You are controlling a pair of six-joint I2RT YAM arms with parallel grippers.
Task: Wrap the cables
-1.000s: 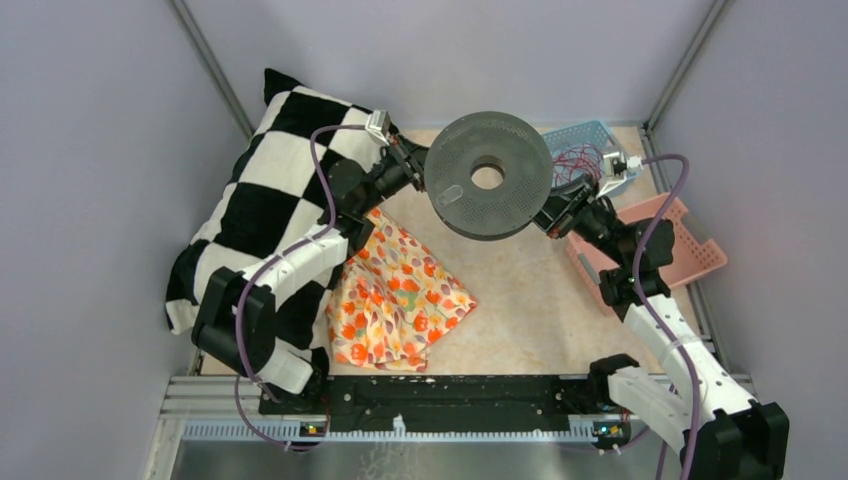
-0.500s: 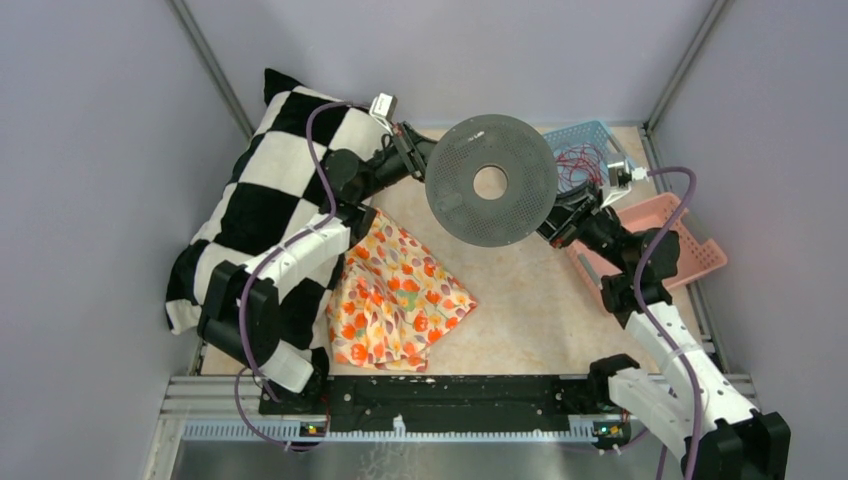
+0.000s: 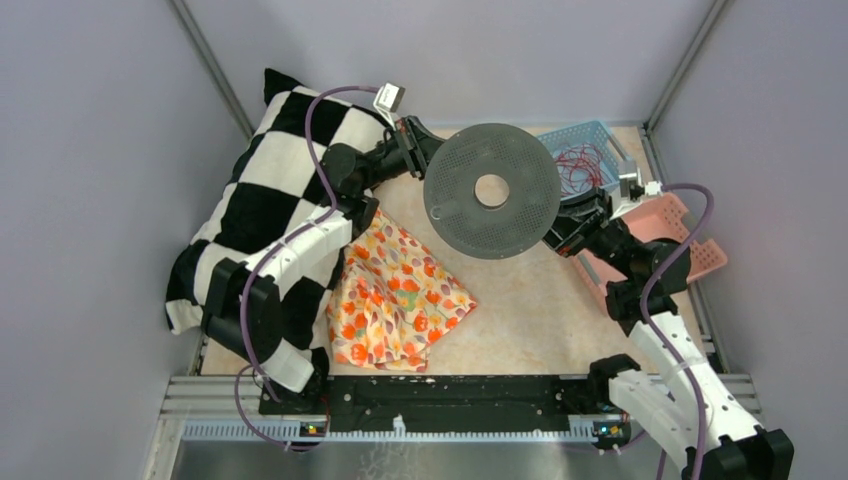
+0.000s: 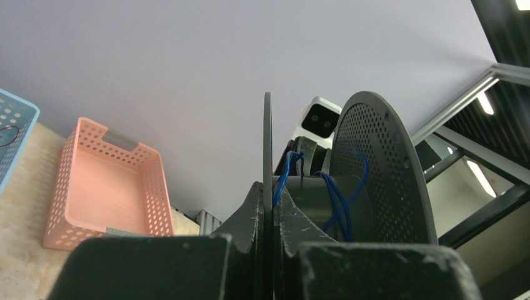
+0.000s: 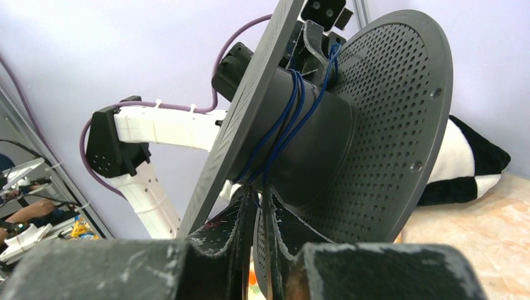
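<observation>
Wrapping looks barely begun. The blue cable makes only a few loose turns round the hub of the one spool, held aloft near the tabletop's far edge. The left gripper is clenched on a flange rim. The right gripper is just starting to open, seemingly at the cable's strands (the gap is hard to read). One tangle of red wires lies unwound in the blue basket at the far right corner. Baskets: two, with the pink basket.
</observation>
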